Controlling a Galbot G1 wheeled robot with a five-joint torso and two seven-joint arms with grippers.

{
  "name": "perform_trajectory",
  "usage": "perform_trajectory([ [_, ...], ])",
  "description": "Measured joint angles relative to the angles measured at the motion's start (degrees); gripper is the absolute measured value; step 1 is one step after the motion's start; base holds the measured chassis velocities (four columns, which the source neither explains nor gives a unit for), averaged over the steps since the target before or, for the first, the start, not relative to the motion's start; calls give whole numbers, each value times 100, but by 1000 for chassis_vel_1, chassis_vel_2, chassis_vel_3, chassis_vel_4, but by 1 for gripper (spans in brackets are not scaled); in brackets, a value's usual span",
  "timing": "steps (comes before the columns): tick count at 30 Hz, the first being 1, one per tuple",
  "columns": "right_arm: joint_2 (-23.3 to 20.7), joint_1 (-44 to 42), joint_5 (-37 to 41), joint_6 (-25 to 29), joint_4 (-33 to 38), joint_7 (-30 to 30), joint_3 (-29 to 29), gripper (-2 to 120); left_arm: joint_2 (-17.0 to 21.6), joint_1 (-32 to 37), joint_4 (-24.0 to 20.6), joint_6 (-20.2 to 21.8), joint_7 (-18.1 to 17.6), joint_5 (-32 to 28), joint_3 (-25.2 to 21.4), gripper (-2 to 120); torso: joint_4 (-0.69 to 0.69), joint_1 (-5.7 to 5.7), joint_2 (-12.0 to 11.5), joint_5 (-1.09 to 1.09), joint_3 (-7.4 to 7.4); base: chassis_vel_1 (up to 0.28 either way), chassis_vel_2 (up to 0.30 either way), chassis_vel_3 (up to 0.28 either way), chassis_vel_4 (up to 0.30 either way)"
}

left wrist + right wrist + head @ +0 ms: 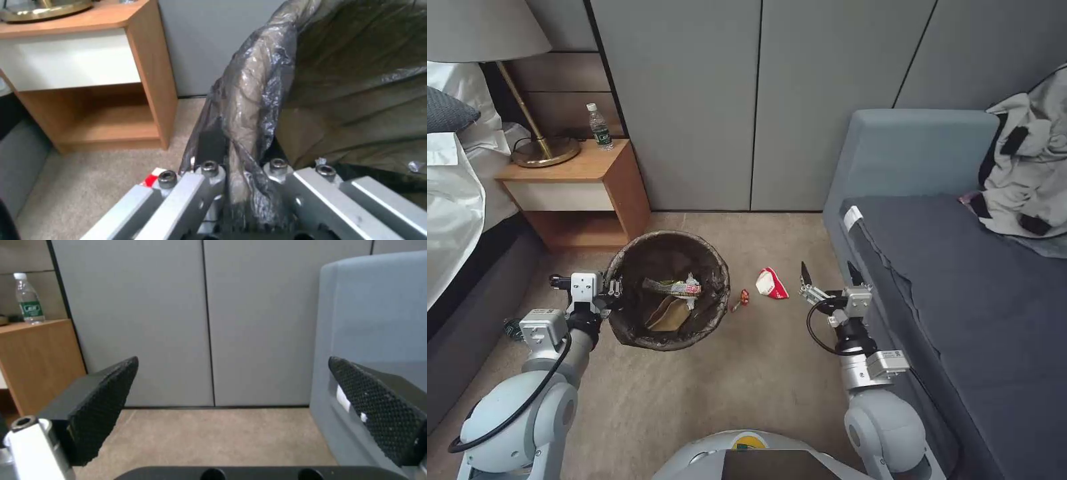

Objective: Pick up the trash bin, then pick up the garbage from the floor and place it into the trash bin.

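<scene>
Bin (667,291) clamped, left gripper (610,288); right gripper (829,273) apparently empty.

Trash bin (667,291) left of floor garbage (771,283)

Lower left and lower right of the head view are showing pale grey, rounded arms with looping black cables. The left gripper (610,288) is showing silver bolted blocks; the right gripper (829,274) is wearing black dimpled pads (103,405).

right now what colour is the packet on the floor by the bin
Red and white, clearest in the head view.
</scene>
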Motion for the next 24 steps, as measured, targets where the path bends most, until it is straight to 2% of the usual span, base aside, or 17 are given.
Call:
perform_trajectory([
  [19,-91,-39,24,-19,30,-1,-6,100,-37,2,-33,2,0,54,69,4,-1,0,0,0,0,-103,103,106,-102],
  [24,-144,-16,80,-190,26,-4,-36,100,-39,28,-44,1,1,48,69,4,-2,1,0,0,1,-100,84,80,-96],
])
